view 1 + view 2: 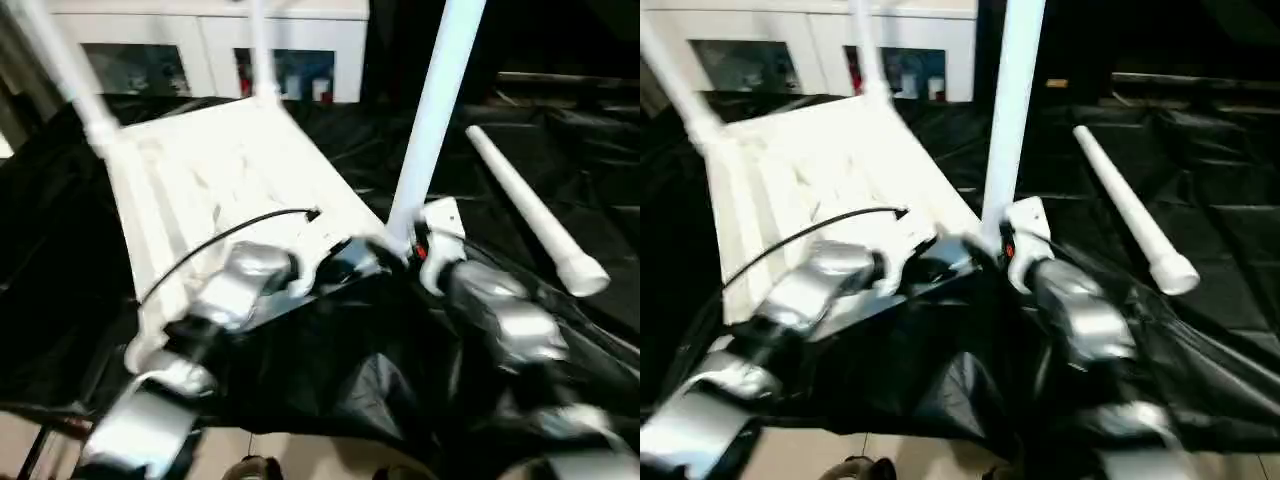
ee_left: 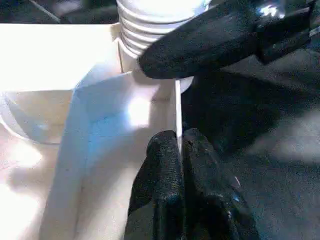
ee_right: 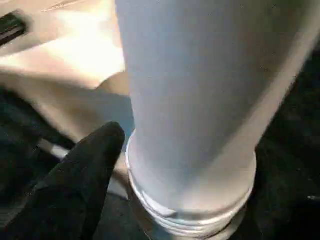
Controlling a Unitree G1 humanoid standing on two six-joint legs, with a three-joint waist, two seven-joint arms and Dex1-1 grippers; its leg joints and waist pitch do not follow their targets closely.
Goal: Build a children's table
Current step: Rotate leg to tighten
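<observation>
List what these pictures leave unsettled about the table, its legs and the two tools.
- Near leg: whether its threaded end is fully seated; right wrist view, motion blur and one black finger cover the joint.
- Left tool: shut at the table top's rim; how firmly it pinches is hidden.
- Upright legs: tops cut by the head views' upper edge.
- Fourth socket: arms hide the near-left corner; the loose leg lies on the black cloth.

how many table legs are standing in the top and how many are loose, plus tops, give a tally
legs standing in the top: 3, far left, far middle, near corner
loose legs lying on the black cloth: 1
table tops: 1
total: 5
</observation>
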